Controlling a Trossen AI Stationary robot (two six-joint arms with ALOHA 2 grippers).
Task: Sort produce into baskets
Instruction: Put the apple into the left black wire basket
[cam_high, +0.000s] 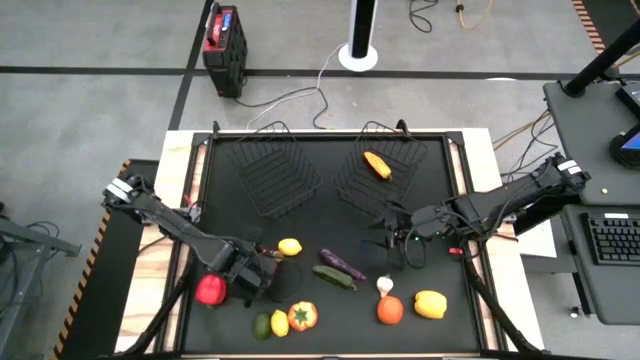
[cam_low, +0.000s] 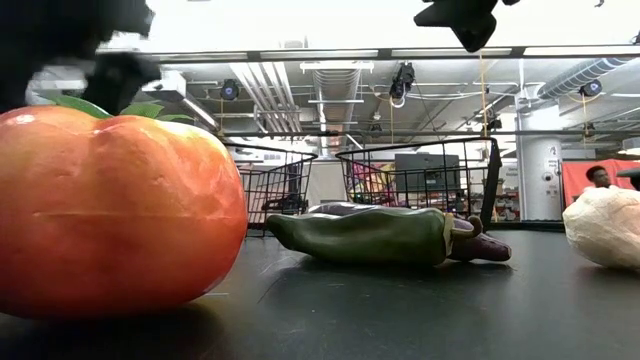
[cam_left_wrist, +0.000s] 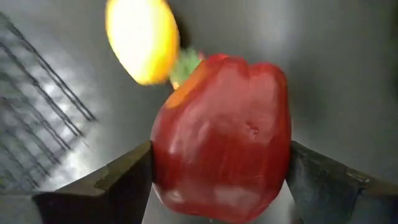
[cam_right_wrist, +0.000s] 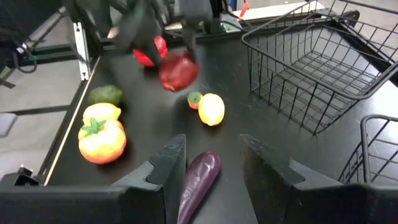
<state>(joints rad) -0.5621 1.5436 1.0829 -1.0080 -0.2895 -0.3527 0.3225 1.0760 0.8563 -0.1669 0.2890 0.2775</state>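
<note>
Two baskets sit at the upper middle of the high view: the left basket (cam_high: 277, 170) looks empty, the right basket (cam_high: 378, 170) holds a carrot (cam_high: 377, 165). Left gripper (cam_left_wrist: 217, 180) has its fingers clamped on a red apple (cam_left_wrist: 224, 137) at lower left, close to the lemon (cam_high: 290, 246). I judge the rounded, glossy apple could slip or bump the lemon. Right gripper (cam_right_wrist: 211, 163) hovers open-fingered above the eggplant (cam_right_wrist: 198, 182).

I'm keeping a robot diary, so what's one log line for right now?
left claw: shut on red apple | right claw: open, facing eggplant | carrot: in right basket
</note>
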